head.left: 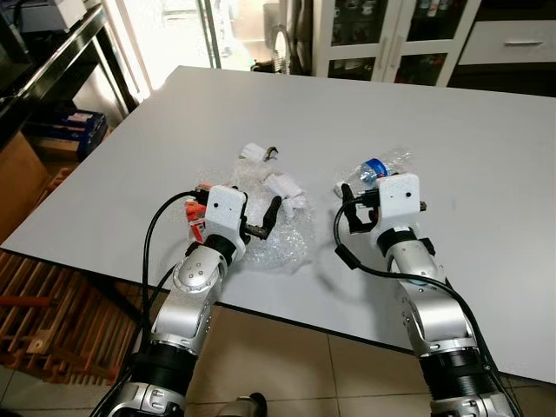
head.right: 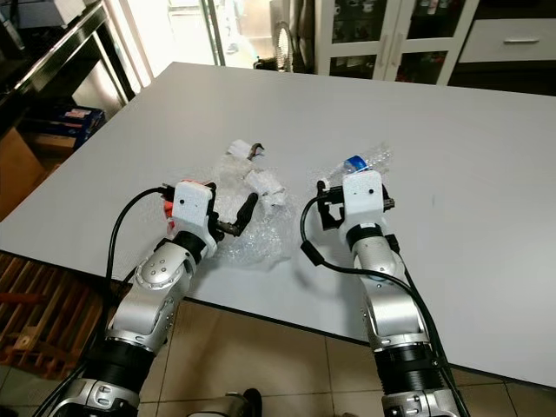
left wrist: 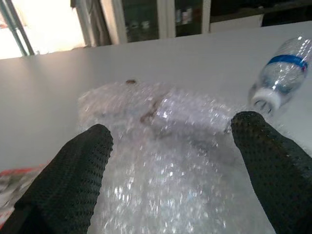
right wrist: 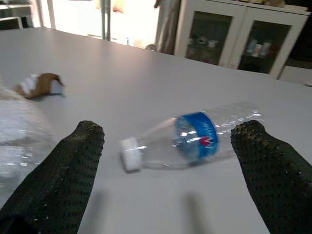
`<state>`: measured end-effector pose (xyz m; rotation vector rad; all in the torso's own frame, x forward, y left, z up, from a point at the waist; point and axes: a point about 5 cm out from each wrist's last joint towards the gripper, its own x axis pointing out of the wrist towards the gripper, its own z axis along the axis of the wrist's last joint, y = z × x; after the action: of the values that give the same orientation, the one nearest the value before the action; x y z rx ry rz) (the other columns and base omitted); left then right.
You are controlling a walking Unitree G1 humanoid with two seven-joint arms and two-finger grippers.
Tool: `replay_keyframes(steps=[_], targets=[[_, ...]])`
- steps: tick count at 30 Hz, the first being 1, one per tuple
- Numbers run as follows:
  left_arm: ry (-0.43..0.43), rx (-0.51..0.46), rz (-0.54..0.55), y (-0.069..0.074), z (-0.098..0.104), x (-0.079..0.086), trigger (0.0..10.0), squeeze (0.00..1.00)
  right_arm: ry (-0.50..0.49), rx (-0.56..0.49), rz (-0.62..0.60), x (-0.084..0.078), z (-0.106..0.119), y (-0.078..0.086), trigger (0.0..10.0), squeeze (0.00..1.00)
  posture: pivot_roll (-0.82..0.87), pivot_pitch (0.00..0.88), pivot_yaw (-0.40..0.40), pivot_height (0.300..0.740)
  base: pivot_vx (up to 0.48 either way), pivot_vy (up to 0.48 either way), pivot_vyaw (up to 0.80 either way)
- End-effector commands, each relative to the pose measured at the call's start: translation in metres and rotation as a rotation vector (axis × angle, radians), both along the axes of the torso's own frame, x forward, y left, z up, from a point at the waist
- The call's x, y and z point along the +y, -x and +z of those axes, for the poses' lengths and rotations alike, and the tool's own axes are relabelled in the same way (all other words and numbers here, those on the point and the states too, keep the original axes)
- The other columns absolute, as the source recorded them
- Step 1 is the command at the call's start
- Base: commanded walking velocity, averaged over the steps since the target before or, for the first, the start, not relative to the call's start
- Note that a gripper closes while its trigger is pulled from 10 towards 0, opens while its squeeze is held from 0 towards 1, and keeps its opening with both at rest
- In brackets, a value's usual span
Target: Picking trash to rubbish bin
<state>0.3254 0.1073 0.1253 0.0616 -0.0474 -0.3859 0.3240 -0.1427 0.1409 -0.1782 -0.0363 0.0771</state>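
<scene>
My left pincer (left wrist: 170, 161) hangs spread wide over the bubble wrap (head.left: 274, 239) near the counter (head.left: 486, 156) edge, a red wrapper (head.left: 196, 224) beside it. My right pincer (right wrist: 170, 170) gapes open too, fingers either side of the clear plastic bottle (right wrist: 187, 141) (blue label, white cap, lying flat). Farther out, a crumpled white-and-brown scrap (head.left: 258, 154) sits alone.

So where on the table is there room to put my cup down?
The far half of the table, beyond the plastic bottle, is bare, and so is the stretch to the right of the right gripper. It is crowded near the front edge, where the bubble wrap and paper scraps lie by the left gripper.
</scene>
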Motion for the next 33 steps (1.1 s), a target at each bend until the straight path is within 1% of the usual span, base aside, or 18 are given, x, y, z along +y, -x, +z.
replay_keyframes(steps=[1, 3, 7, 9, 13, 19, 22, 26, 27, 33], targets=[[-0.001, -0.017, -0.022, -0.002, 0.008, 0.003, 10.0, 0.00, 0.018, -0.018, 0.002, -0.001, 0.005, -0.003, 10.0, 0.00, 0.00, 0.080, 0.060, 0.740, 0.000, 0.000, 0.00], [-0.006, -0.029, -0.072, -0.003, 0.013, 0.005, 10.0, 0.00, 0.048, -0.018, 0.012, -0.005, 0.006, -0.005, 10.0, 0.00, 0.00, 0.080, 0.060, 0.740, 0.000, 0.000, 0.00], [-0.035, -0.045, -0.132, -0.001, 0.019, 0.006, 10.0, 0.00, 0.103, -0.025, 0.031, -0.009, 0.009, -0.009, 10.0, 0.00, 0.02, 0.101, 0.050, 0.740, 0.000, 0.000, 0.00], [-0.057, -0.054, -0.146, -0.001, 0.021, 0.007, 10.0, 0.00, 0.124, -0.022, 0.050, -0.010, 0.010, -0.011, 10.0, 0.00, 0.03, 0.106, 0.048, 0.740, 0.000, 0.000, 0.00], [-0.057, -0.054, -0.139, 0.002, 0.021, 0.007, 10.0, 0.00, 0.168, -0.029, 0.098, -0.007, 0.012, -0.015, 10.0, 0.00, 0.04, 0.114, 0.044, 0.740, 0.000, 0.000, 0.00], [-0.045, -0.034, -0.160, 0.016, 0.016, 0.004, 10.0, 0.00, 0.167, -0.031, 0.179, -0.001, 0.014, -0.026, 10.0, 0.00, 0.08, 0.132, 0.041, 0.740, 0.000, 0.000, 0.00], [-0.038, -0.033, -0.169, 0.020, 0.018, 0.006, 10.0, 0.00, 0.172, -0.019, 0.183, -0.001, 0.014, -0.033, 10.0, 0.00, 0.09, 0.141, 0.040, 0.740, 0.000, 0.000, 0.00], [-0.017, -0.035, -0.194, 0.024, 0.024, 0.009, 10.0, 0.00, 0.184, -0.018, 0.170, -0.003, 0.017, -0.040, 10.0, 0.00, 0.12, 0.161, 0.042, 0.740, 0.000, 0.000, 0.00], [-0.015, -0.043, -0.203, 0.027, 0.030, 0.011, 10.0, 0.00, 0.186, -0.024, 0.164, -0.005, 0.020, -0.045, 10.0, 0.00, 0.14, 0.172, 0.045, 0.740, 0.000, 0.000, 0.00], [-0.042, -0.052, -0.242, 0.033, 0.041, 0.015, 10.0, 0.00, 0.172, -0.058, 0.145, -0.006, 0.033, -0.057, 10.0, 0.00, 0.17, 0.193, 0.056, 0.740, 0.000, 0.000, 0.00]])
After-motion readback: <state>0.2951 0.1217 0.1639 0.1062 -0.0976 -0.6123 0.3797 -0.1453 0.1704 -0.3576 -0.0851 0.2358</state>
